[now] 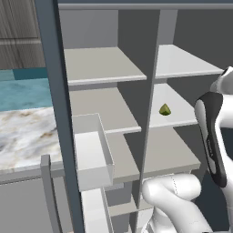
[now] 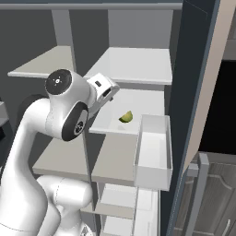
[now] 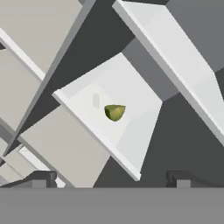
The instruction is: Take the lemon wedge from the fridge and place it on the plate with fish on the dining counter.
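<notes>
The lemon wedge [image 3: 115, 112] lies alone on a pale shelf [image 3: 131, 94] inside the open fridge [image 1: 54, 113], in the right column of shelves, and it is straight ahead of the claw [image 3: 111, 178], almost on the line between the two finger tips but still well apart from them. In the right base view the wedge [image 2: 126, 117] sits just beyond the white hand, a little lower than it. The claw is spread wide and holds nothing. To my eye the step in hand is the approach to the wedge; the pick itself is not yet done. The next move asks the hand to go forward and down into the shelf opening, keeping free of the shelf above and of the middle divider [image 1: 150, 113], until the fingers stand on both sides of the wedge. Because the wedge is so small, the closing must be well centred, or it may slip away.
</notes>
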